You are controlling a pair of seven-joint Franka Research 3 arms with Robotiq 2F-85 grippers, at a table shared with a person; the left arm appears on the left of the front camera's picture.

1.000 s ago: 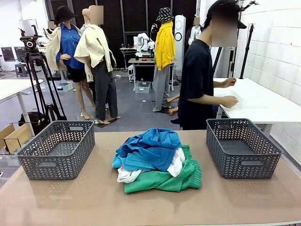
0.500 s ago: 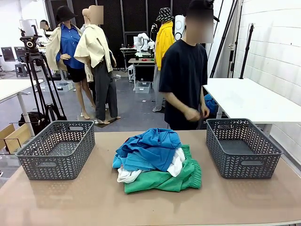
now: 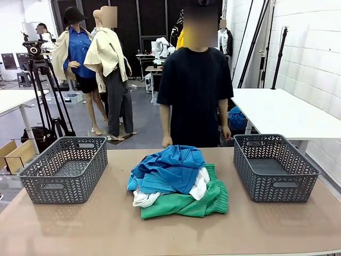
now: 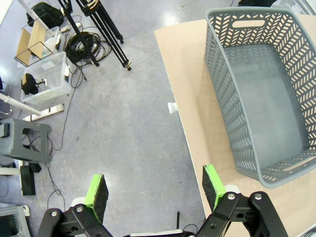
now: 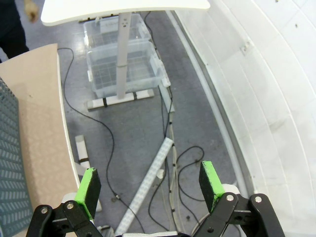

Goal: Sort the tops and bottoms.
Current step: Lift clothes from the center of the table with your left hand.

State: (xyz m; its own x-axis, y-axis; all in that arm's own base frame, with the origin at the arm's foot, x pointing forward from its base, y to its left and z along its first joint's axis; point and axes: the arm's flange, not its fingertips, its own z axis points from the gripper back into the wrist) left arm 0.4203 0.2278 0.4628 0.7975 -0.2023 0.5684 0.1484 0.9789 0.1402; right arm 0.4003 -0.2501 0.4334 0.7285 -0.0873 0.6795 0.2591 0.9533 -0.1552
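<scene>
In the front view a heap of clothes lies at the middle of the table. The tops are on top: crumpled bright blue shirts (image 3: 170, 168) and a white one (image 3: 200, 184) poking out underneath. The bottoms, green shorts (image 3: 186, 204), lie under them at the front right. A person in a black T-shirt (image 3: 194, 96) stands at the far edge behind the heap, hands hanging down. My left gripper (image 4: 155, 190) is open above the floor beside the table's left edge, near the left basket (image 4: 261, 98). My right gripper (image 5: 150, 185) is open over the floor off the table's right end.
Two grey lattice baskets stand on the table, with nothing in them: one at the left (image 3: 64, 168), one at the right (image 3: 274, 165). The right wrist view shows cables, clear plastic bins (image 5: 123, 69) and a white table leg on the floor. A tripod (image 3: 40, 90) stands beyond the table's left.
The person has walked from the white side table on the right to the middle of the far edge and now faces the heap. The clothes and baskets have not moved.
</scene>
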